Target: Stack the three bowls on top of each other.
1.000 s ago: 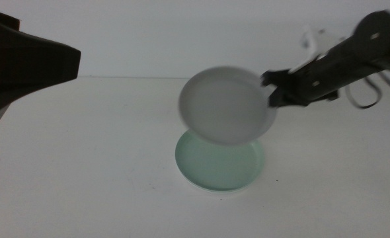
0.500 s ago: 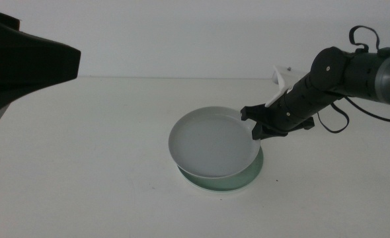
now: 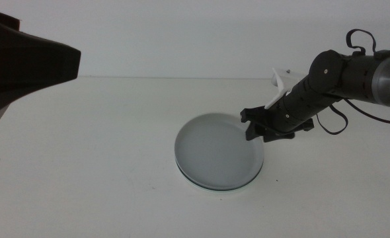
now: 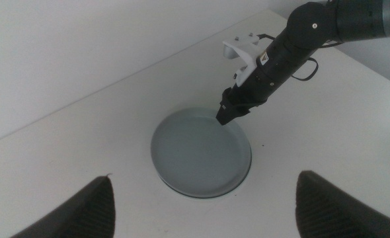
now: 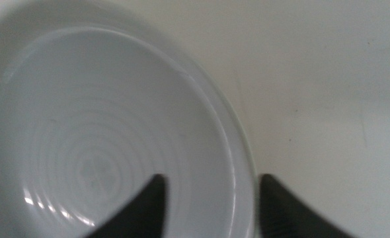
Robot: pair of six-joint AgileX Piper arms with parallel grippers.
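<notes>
White matte table [image 3: 82, 172] bears round glossy grey bowl [image 3: 218, 151], nested.

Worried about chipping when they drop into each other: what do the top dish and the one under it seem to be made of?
The grey bowl looks like glazed ceramic or hard plastic: smooth, glossy, with small highlights and faint concentric rings; I cannot tell which. The mint green bowl beneath shows only a thin smooth rim, likely the same material. The right gripper is at the grey bowl's rim.
</notes>
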